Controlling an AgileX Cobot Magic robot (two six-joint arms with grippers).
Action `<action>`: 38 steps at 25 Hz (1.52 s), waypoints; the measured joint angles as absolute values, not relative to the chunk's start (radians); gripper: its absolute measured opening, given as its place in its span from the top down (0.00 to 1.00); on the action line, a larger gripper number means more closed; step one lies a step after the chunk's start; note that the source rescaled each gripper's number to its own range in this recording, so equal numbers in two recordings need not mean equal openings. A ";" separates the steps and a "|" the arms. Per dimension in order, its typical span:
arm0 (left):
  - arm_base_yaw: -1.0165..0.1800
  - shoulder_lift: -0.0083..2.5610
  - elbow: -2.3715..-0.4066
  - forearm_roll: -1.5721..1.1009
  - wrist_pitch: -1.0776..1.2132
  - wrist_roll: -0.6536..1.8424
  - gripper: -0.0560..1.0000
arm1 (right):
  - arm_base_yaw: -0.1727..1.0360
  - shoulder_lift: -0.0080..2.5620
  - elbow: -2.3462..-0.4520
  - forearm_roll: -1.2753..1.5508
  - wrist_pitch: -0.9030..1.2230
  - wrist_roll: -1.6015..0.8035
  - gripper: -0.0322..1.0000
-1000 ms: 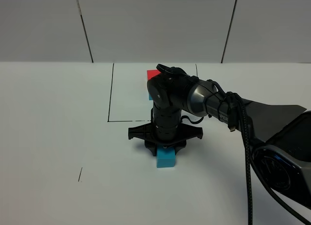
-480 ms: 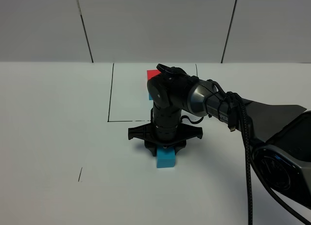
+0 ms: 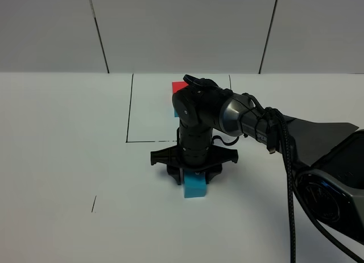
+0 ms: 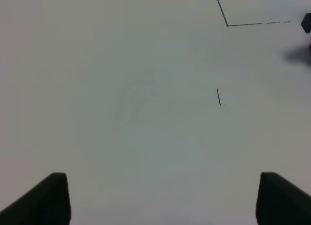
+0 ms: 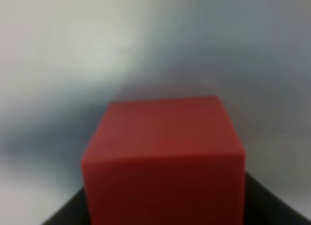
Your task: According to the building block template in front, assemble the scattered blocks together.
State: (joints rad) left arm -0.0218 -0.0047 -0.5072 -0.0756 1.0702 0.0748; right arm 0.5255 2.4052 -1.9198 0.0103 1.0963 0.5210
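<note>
My right gripper (image 3: 193, 175) reaches across to the middle of the table and points straight down. It is around the scattered red cube (image 5: 163, 152), which fills the right wrist view and is hidden by the gripper in the high view. The scattered cyan-blue cube (image 3: 194, 187) sits on the table directly under and in front of the gripper, partly covered by it. The template (image 3: 178, 86) lies behind the arm inside the drawn square; only its red end and a sliver of cyan show. My left gripper (image 4: 160, 200) is open and empty over bare table.
A black-lined square (image 3: 128, 112) is drawn on the white table at the back. A short black tick mark (image 3: 94, 204) lies at the front left. The right arm's body and cable (image 3: 284, 155) stretch in from the right.
My right gripper has opened slightly, and the cyan-blue cube has shifted a touch to the front. Nothing else has moved.
</note>
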 joint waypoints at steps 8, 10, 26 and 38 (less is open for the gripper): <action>-0.022 -0.005 -0.507 -0.076 1.070 0.075 0.35 | 0.526 2.405 -1.920 0.010 1.098 0.517 0.00; -0.022 -0.005 -0.507 -0.076 1.070 0.075 0.35 | 0.526 2.405 -1.920 0.010 1.100 0.515 0.00; -0.022 -0.005 -0.507 -0.076 1.070 0.075 0.35 | 0.383 2.143 -1.920 -0.031 1.203 0.399 0.00; -0.022 -0.005 -0.507 -0.076 1.070 0.075 0.35 | 0.008 1.954 -1.875 0.119 1.211 0.240 0.00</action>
State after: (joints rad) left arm -0.0218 -0.0047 -0.5072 -0.0756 1.0702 0.0748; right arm 0.0075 1.9541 -1.8751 0.1186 1.2114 0.2397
